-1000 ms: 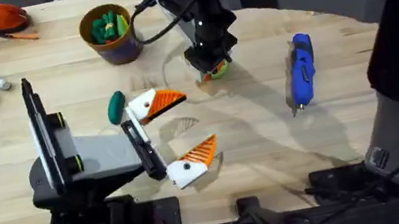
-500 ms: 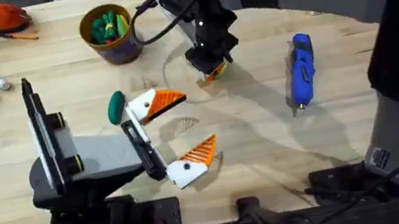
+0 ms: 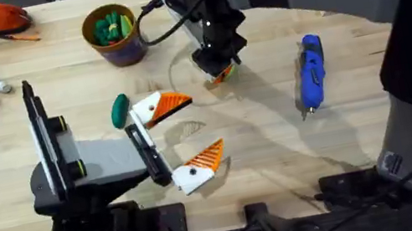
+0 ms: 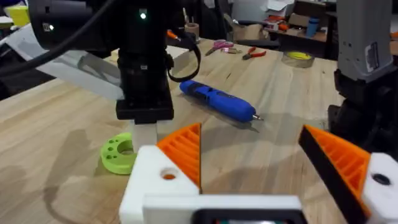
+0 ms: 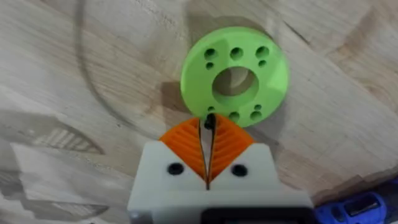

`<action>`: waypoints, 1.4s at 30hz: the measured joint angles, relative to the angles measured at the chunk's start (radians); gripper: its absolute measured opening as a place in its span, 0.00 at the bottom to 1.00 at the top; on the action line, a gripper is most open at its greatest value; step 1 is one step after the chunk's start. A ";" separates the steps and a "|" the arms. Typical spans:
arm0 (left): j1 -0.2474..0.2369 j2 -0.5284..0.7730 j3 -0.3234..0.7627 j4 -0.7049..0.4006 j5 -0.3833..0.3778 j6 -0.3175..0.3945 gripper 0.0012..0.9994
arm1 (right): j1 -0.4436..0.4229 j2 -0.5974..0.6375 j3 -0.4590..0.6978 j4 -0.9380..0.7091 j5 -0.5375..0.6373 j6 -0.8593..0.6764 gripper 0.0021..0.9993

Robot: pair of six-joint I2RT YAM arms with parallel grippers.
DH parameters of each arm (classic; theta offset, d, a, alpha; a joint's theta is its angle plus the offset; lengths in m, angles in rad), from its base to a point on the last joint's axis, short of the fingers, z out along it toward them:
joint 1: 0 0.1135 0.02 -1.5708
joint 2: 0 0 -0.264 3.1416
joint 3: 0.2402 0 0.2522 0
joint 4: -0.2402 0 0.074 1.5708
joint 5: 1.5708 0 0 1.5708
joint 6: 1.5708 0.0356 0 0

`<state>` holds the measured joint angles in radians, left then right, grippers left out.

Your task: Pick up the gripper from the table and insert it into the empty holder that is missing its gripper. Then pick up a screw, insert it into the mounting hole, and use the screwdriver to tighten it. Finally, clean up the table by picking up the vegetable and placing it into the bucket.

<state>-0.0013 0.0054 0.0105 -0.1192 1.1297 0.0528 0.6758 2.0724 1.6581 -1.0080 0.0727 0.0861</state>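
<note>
Pinching screw (image 5: pixel 209 121), right claw (image 5: pixel 208 127)

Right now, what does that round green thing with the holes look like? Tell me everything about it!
The green disc is a bright lime-green ring that looks like smooth plastic. It has one big round hole in the middle and several small holes dotted around it. It lies flat on the wooden table. The right gripper is right at its edge, orange fingers pressed together on something tiny and dark at their tips. The blue screwdriver lies farther off and does not touch the disc.
</note>
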 joint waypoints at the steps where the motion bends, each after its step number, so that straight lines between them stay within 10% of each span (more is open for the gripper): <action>1: 0.000 0.000 0.000 0.000 0.000 0.000 0.99 | 0.000 0.000 0.000 0.000 0.000 0.000 0.01; 42: 0.000 0.000 0.000 0.000 0.000 0.000 0.99 | -0.008 0.000 0.003 0.040 0.029 0.001 0.00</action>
<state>-0.0013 0.0053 0.0105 -0.1192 1.1301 0.0528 0.6674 2.0722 1.6612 -0.9678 0.1013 0.0868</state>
